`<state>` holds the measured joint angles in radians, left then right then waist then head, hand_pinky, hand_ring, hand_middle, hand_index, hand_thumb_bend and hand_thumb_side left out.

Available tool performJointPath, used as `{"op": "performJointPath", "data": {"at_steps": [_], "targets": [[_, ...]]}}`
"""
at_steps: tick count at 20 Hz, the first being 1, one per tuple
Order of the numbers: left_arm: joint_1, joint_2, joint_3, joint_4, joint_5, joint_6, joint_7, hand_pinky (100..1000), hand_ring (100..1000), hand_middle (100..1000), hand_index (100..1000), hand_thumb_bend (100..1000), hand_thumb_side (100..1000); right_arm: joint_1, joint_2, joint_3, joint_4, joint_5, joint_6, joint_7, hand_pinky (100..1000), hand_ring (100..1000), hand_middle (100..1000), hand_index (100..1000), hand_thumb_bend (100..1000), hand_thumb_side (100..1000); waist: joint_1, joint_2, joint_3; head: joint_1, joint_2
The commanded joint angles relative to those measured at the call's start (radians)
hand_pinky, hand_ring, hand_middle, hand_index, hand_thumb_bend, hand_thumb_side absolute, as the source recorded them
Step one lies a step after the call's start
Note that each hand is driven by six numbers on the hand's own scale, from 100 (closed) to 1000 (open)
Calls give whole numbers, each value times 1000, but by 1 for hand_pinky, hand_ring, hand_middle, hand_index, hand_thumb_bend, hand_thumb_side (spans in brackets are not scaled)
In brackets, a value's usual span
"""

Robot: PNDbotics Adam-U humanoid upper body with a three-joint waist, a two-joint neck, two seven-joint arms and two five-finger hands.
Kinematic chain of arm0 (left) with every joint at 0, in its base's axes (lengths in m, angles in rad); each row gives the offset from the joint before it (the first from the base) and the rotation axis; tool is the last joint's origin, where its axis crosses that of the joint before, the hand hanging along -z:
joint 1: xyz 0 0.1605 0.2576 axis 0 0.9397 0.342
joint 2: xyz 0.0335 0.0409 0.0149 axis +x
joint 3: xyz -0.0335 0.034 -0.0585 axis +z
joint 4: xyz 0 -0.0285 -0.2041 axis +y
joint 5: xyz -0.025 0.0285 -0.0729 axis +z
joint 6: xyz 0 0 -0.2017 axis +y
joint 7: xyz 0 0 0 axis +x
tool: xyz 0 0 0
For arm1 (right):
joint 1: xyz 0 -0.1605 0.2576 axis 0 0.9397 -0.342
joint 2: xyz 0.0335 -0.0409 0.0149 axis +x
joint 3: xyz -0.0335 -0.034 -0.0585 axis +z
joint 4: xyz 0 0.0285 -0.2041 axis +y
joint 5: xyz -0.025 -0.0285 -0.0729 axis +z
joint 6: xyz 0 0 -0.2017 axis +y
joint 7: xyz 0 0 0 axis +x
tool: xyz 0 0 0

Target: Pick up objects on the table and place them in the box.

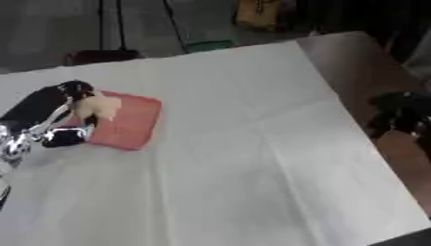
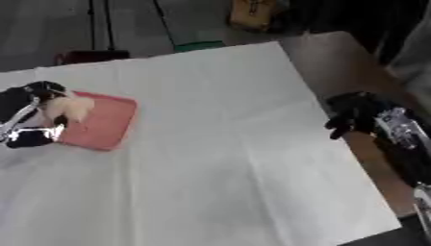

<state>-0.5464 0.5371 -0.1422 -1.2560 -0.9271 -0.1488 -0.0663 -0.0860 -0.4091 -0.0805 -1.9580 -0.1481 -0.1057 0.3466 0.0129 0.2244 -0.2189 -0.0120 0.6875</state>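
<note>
Left hand [image 1: 74,108] over pink box's [image 1: 131,126] left edge

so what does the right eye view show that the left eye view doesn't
Only the right eye view shows the right hand with its silver forearm running down the right edge; its fingers look open, holding nothing. Only the left eye view shows more of the left arm's silver joints at the left edge. Both show the left hand holding a pale object over the pink box on the white table.

Left hand [image 1: 71,113] reaches in from the left, fingers curled; right hand [image 2: 353,117] hangs at right, fingers open.
</note>
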Motion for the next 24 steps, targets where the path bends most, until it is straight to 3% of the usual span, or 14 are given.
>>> {"op": "performJointPath", "data": {"at_steps": [1, 5, 6, 8, 9, 10, 12, 18, 24], "targets": [[-21, 6, 11, 32, -10, 1, 68, 831, 784, 837, 742, 100, 247, -1, -18, -10, -12, 7, -3, -1, 526, 611, 740, 708, 100, 934, -1, -15, 0, -4, 7], [-24, 1, 8, 58, -21, -6, 85, 837, 791, 846, 806, 100, 304, -1, -17, -10, -10, 9, -2, 0, 526, 611, 740, 708, 100, 935, 0, -15, -1, -4, 6], [-25, -1, 11, 64, -21, -7, 87, 831, 792, 854, 869, 100, 420, -1, -17, -10, -10, 9, -2, 0, 526, 611, 740, 708, 100, 934, 0, -16, -1, -5, 4], [-26, -3, 15, 66, -13, -12, 101, 826, 793, 858, 903, 100, 605, 0, -16, -11, -10, 9, -3, 0, 526, 611, 740, 708, 100, 934, -1, -16, -1, -5, 3], [-24, -4, 16, 65, -8, -15, 108, 826, 793, 858, 903, 100, 605, 1, -16, -11, -11, 9, -3, -1, 526, 611, 740, 708, 100, 934, -1, -16, -1, -5, 2], [-24, -5, 17, 62, -2, -21, 114, 820, 795, 866, 924, 100, 768, 1, -16, -11, -11, 9, -3, -1, 526, 611, 740, 708, 100, 934, -1, -16, -1, -5, 3], [-22, -5, 23, 58, 15, -29, 126, 814, 798, 872, 946, 159, 835, 1, -16, -11, -11, 8, -3, -1, 526, 611, 740, 708, 100, 934, -2, -17, 1, -6, 3], [-24, -4, 36, 52, 71, -28, 185, 792, 795, 877, 971, 197, 939, 1, -15, -11, -10, 9, -3, 0, 526, 611, 740, 709, 100, 935, -3, -15, 3, -7, 2], [-25, -5, 39, 54, 97, -27, 206, 781, 792, 877, 971, 169, 980, 2, -14, -11, -10, 10, -3, 0, 526, 610, 740, 709, 100, 935, -3, -15, 3, -8, 3]]}}
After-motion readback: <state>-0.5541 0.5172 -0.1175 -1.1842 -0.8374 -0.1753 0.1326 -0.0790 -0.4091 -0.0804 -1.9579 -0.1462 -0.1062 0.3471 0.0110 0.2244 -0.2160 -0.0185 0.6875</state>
